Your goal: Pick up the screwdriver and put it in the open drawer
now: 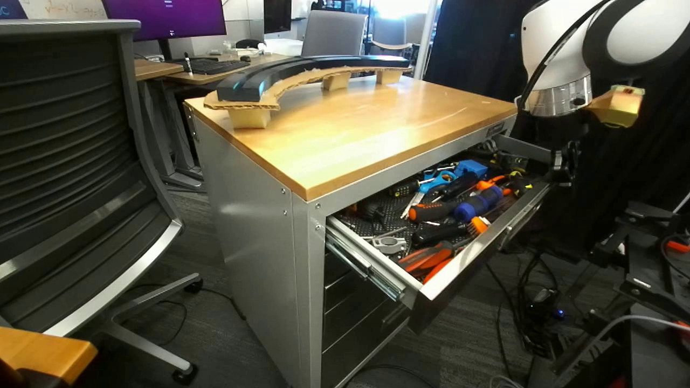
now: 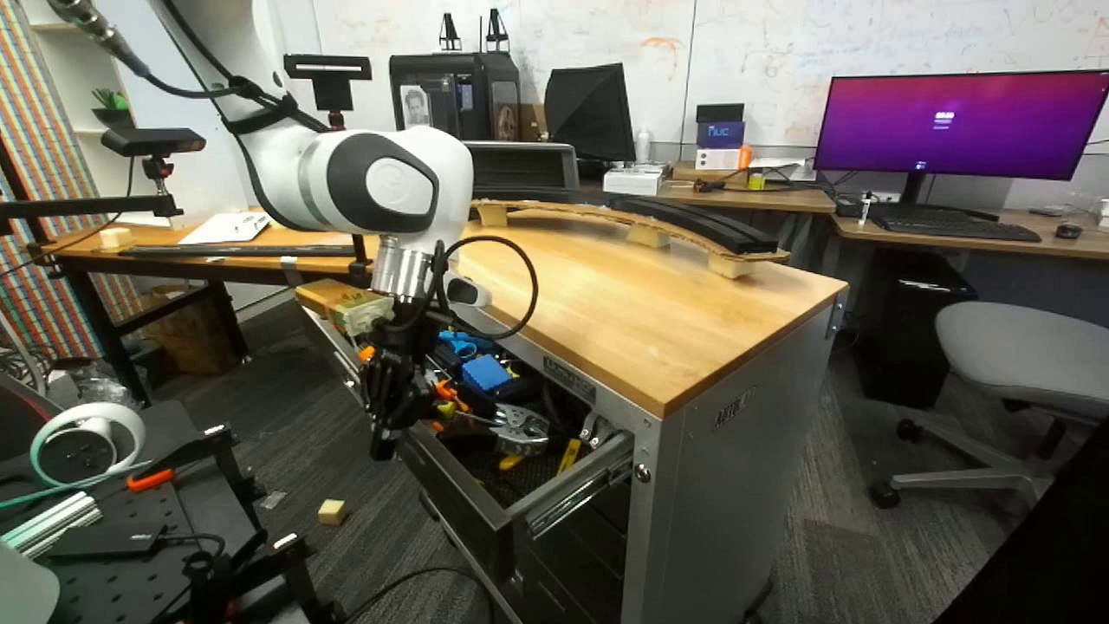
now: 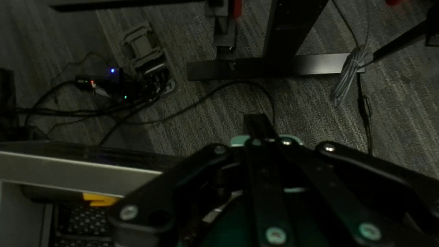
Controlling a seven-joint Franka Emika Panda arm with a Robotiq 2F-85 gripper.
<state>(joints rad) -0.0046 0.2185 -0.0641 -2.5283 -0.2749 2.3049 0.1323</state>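
Note:
The open drawer (image 1: 455, 267) is pulled out of the grey cabinet and full of tools; it also shows in an exterior view (image 2: 459, 481) and the wrist view (image 3: 82, 175). A small black and yellow thing (image 1: 520, 187) lies in its far front part; I cannot tell whether it is the screwdriver. I cannot make out the screwdriver for certain anywhere. My gripper (image 2: 381, 446) points down just outside the drawer's front edge, over the floor. In the wrist view its fingers (image 3: 259, 127) are together, with nothing seen between them.
The cabinet's wooden top (image 1: 366, 124) bears a curved black piece (image 1: 323, 70) on cardboard and foam blocks. A dark stand (image 2: 165, 485) is across from the drawer. Cables (image 3: 219, 92) lie on the carpet below. A chair (image 1: 70, 161) stands beside the cabinet.

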